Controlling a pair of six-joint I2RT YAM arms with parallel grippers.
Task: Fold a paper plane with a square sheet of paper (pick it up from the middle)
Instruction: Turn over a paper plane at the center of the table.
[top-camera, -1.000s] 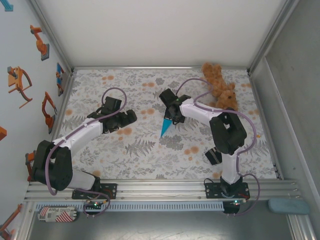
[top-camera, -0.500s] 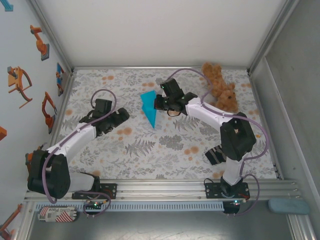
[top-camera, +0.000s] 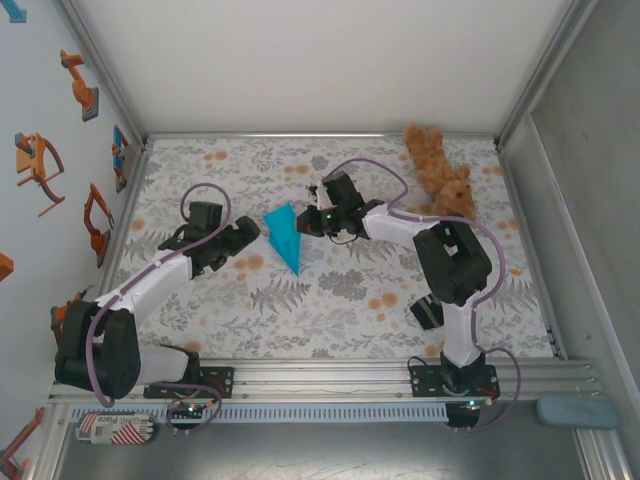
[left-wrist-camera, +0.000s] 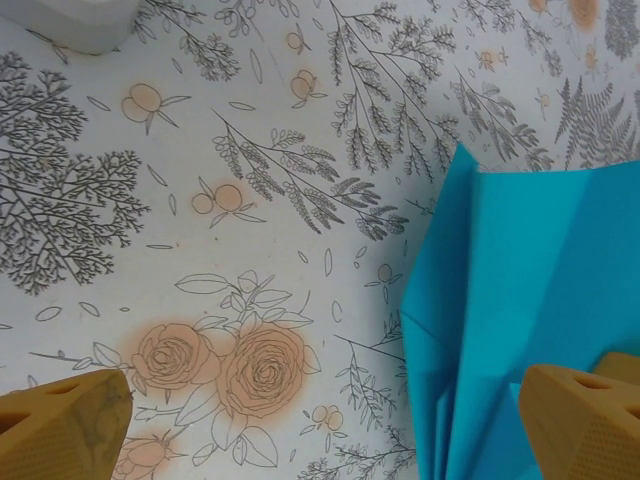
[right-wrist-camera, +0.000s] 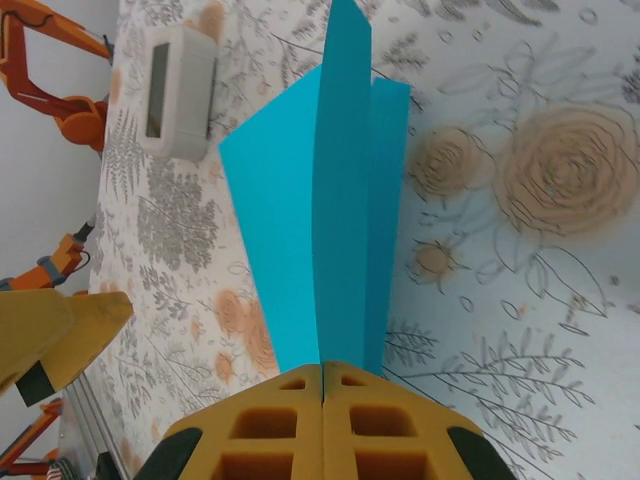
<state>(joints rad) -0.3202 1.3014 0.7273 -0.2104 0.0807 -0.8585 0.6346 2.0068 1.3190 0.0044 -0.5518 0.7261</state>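
You have the cyan-blue paper folded into a narrow pointed paper plane (top-camera: 283, 235), and it sits near the middle of the flower-printed tablecloth (top-camera: 300, 310), just left of the right gripper (top-camera: 305, 222). The right wrist view shows that gripper's yellow fingers pressed together on the centre crease, with the keel standing edge-on and a wing fanning out to each side. The dart looks nearly done, so the step is probably a last tidy of the wings or a handover to the other arm. To do it well, hold the pinch squarely on the crease and do not twist the wrist, because thin paper like this will buckle at the grip. Bring the left gripper (top-camera: 250, 232) in level with the wing edge, so that its jaws pass above and below the sheet rather than pushing into it. Those jaws stand wide apart, and in the left wrist view one finger is already over the blue paper while the other is out over bare cloth. Close only once the wing lies flat between the pads. I cannot tell whether the plane's pointed tip touches the cloth, so lift a little before you slide anything. Your right arm reaches forward from its base, bends at the elbow and runs left toward the table's centre, fingers pointing left. Your left arm stretches diagonally forward and to the right, low over the table, facing the paper. The brown plush teddy bear (top-camera: 440, 180) lies well apart at the far right.
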